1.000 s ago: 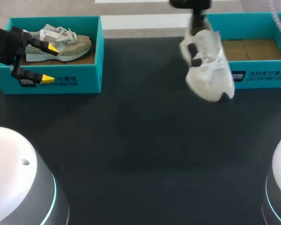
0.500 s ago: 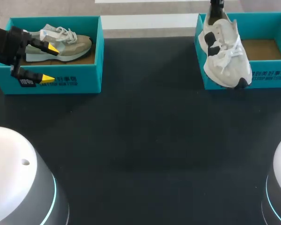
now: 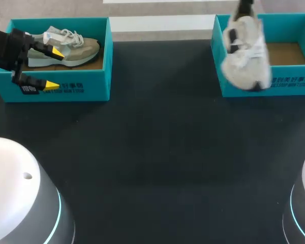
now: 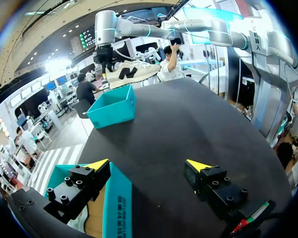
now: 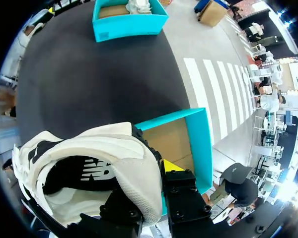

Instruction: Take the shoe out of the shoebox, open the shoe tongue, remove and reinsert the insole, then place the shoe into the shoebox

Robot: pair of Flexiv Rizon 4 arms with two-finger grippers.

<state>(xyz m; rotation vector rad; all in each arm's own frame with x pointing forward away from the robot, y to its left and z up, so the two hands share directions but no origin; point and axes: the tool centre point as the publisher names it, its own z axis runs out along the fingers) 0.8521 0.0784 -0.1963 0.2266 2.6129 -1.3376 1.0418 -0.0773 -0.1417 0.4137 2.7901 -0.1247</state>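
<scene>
A white sneaker (image 3: 245,51) with black patches hangs toe-down over the left end of the right teal shoebox (image 3: 295,84). My right gripper (image 3: 243,10) is shut on its heel from above. In the right wrist view the heel wall of the sneaker (image 5: 89,168) sits between the fingers of that gripper (image 5: 156,178), above the box's cardboard floor (image 5: 174,141). My left gripper (image 3: 54,68) stands open astride the front wall of the left teal shoebox (image 3: 91,76), which holds a grey-beige sneaker (image 3: 66,46). In the left wrist view its gripper (image 4: 148,164) holds nothing.
The two shoeboxes stand at the table's far corners, with dark tabletop (image 3: 157,152) between and in front of them. My arms' white bases (image 3: 15,198) fill the near corners.
My right arm has carried the white sneaker right and back, from above the table in front of the right box to over that box's left end. The left arm has not moved.
</scene>
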